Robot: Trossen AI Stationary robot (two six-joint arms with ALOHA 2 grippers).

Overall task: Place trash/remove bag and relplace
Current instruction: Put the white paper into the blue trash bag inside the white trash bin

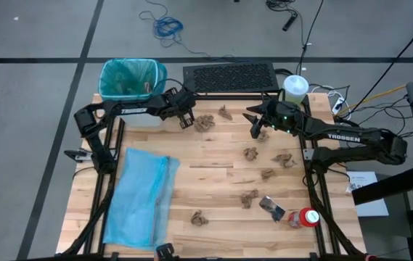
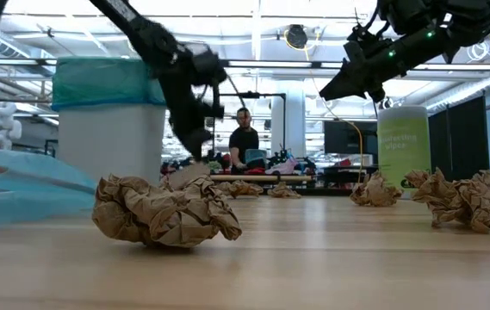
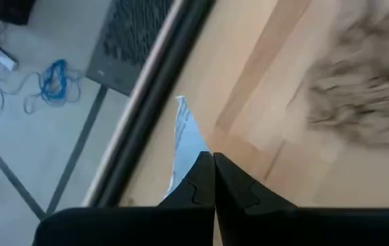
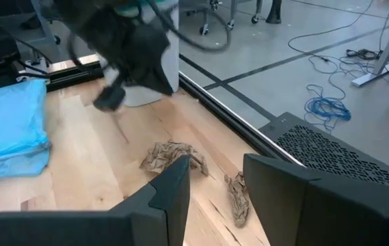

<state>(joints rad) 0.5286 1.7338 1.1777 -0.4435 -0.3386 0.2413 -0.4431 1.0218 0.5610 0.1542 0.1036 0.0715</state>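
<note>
Standing at the table's far-left corner, the bin [image 1: 132, 81] wears the teal bag [image 1: 119, 72] as a liner; brownish bits show inside, identity unclear. Pale blue bag [image 1: 139, 197] lies flat at near left. Left gripper [image 1: 186, 118] hangs just right of the bin, fingers [image 3: 201, 179] pressed together on a thin pale scrap [image 3: 182, 133]. Paper wads [image 1: 206, 122] lie scattered over the middle and right of the table. Right gripper [image 1: 257, 129] hovers above the far wads, jaws apart, empty. "TROSSEN" reads on the right arm [image 1: 344, 136]. Green canister [image 2: 404, 145] carries lettering, only partly legible.
</note>
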